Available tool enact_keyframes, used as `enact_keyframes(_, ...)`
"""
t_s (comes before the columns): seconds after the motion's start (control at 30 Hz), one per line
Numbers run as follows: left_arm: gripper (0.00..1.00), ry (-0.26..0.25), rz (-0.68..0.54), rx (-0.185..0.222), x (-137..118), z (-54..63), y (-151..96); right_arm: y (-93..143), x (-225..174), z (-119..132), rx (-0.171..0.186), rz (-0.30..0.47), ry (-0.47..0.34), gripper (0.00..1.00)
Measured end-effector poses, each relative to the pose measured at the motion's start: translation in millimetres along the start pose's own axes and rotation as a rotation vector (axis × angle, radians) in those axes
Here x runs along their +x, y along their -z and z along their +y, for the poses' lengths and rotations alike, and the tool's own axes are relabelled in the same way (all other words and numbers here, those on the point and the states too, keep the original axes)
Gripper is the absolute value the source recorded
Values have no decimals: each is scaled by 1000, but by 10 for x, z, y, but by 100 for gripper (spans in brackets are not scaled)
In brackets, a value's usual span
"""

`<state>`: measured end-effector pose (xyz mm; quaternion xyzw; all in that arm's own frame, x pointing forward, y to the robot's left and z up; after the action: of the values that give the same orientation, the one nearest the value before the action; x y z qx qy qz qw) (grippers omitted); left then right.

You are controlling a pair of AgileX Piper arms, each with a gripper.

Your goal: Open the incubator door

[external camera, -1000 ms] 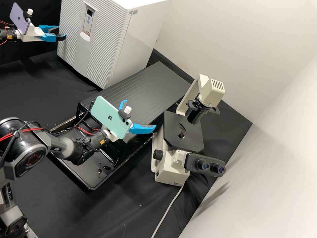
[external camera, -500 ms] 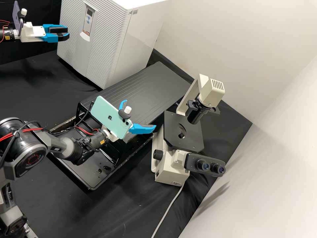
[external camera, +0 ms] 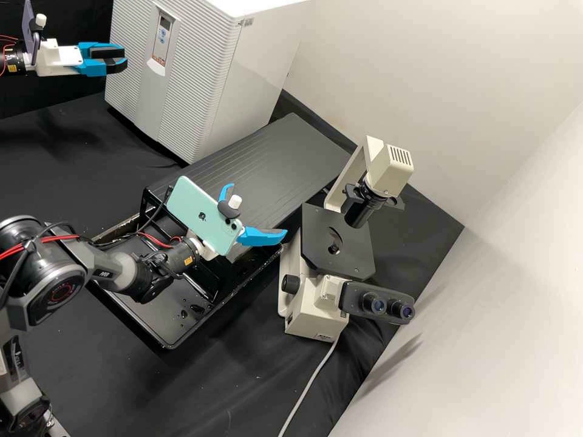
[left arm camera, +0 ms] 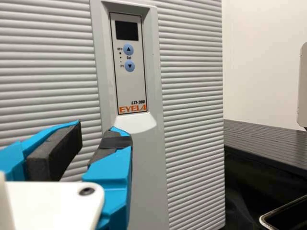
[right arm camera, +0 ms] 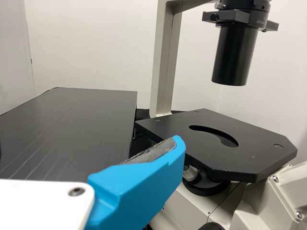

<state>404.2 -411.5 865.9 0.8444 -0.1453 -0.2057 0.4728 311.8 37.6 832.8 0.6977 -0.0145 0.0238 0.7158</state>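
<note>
At the far end of the bench (external camera: 67,155), the closed incubator door (external camera: 194,76) should prove stiff and fairly heavy, too flat to pinch face-on, so the left claw (left arm camera: 99,128), parted and empty like the right claw (external camera: 257,209), had best hook the door's free edge.

The incubator's (external camera: 182,91) top runs out past the high view's upper edge, and much of the left arm (external camera: 13,59) is cut off at its left. A pale green phone (external camera: 203,215) hides part of the right claw (external camera: 258,209) from me. The microscope's label (external camera: 324,335) is too small to read.
</note>
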Motion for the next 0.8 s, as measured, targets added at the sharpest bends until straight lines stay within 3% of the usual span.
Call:
enact_keyframes(0.03, 100, -1, 1, 7, 2, -3, -4, 0, 0, 0, 0, 0, 0, 100)
enact_keyframes(0.2, 100, 9, 76, 25, -30, -46, -80, 0, 0, 0, 0, 0, 0, 100)
enact_keyframes(0.43, 100, -2, 138, -23, -186, -47, -217, 0, 0, 0, 0, 0, 0, 100)
enact_keyframes(0.8, 100, -5, 242, -62, -458, -52, -133, 0, 0, 0, 0, 0, 0, 100)
